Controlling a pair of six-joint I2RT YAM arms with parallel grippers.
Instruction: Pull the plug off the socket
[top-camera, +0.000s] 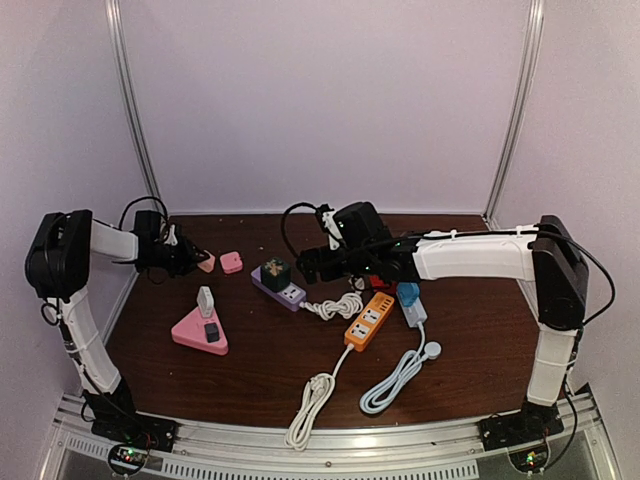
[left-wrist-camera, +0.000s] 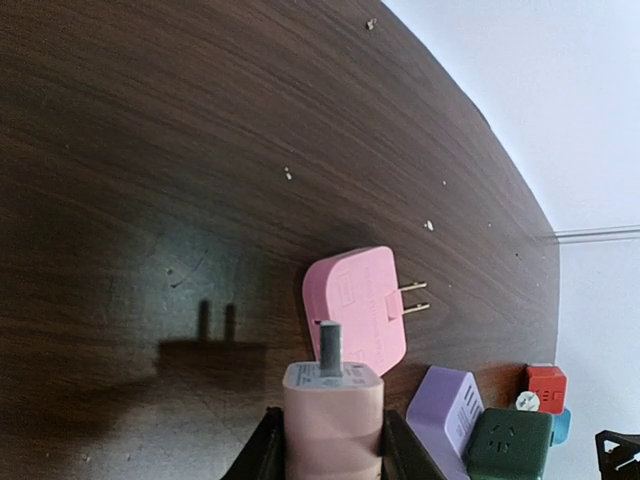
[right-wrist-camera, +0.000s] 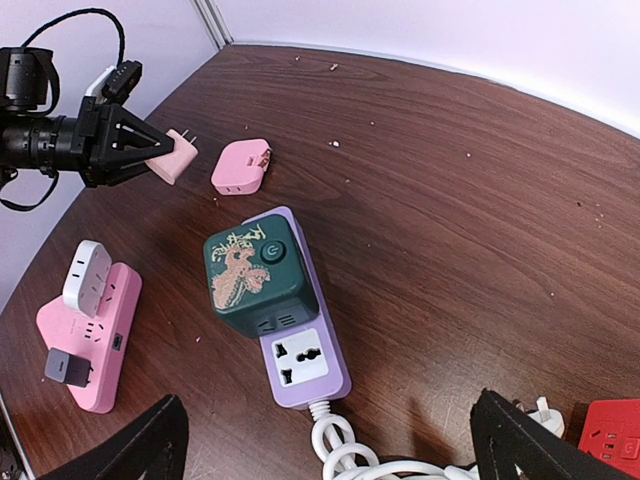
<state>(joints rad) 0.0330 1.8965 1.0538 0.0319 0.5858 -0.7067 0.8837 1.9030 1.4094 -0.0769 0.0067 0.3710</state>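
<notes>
My left gripper (top-camera: 196, 262) is shut on a pale pink plug (left-wrist-camera: 332, 420), held above the table at the back left; its prongs point away from me. It also shows in the right wrist view (right-wrist-camera: 176, 157). A second pink plug (left-wrist-camera: 355, 310) lies loose on the table beside it. My right gripper (right-wrist-camera: 330, 440) is open above a purple socket strip (right-wrist-camera: 305, 360) with a dark green cube plug (right-wrist-camera: 250, 275) seated in its far end. In the top view this gripper (top-camera: 310, 266) hovers just right of the strip (top-camera: 290, 295).
A pink triangular socket (top-camera: 197, 333) at the front left holds a white plug (top-camera: 205, 300) and a dark grey plug (top-camera: 211, 332). An orange strip (top-camera: 368, 320), a blue strip (top-camera: 410, 303), a red block (top-camera: 382, 283) and white cords (top-camera: 315, 395) lie centre right.
</notes>
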